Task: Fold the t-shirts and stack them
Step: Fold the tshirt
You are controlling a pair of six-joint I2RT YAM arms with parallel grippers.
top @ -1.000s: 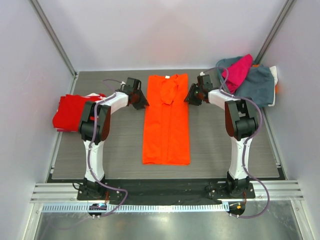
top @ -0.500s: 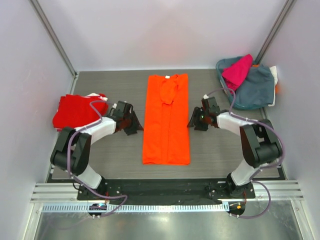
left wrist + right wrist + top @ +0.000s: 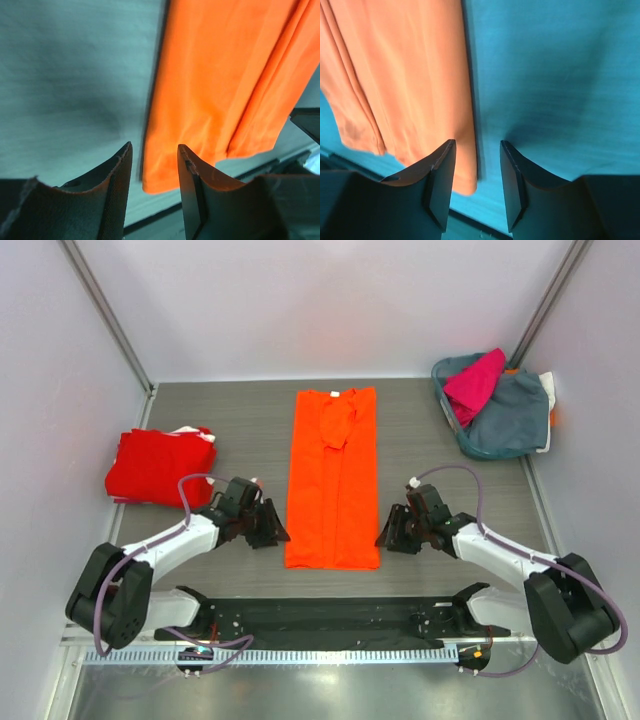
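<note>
Grey surface (image 3: 240, 420) is spread between pale walls. At its centre the orange shirt (image 3: 333, 490) is laid as a long strip, collar at the far end. The red shirt (image 3: 158, 466) is folded at the left edge. The magenta shirt (image 3: 474, 383) is heaped on grey cloth (image 3: 510, 420) at the far right. Left claw (image 3: 272, 533) and right claw (image 3: 392, 535) are set just beside the strip's near corners. Each is narrowly parted with nothing held, and the orange edge is seen through each gap.
</note>
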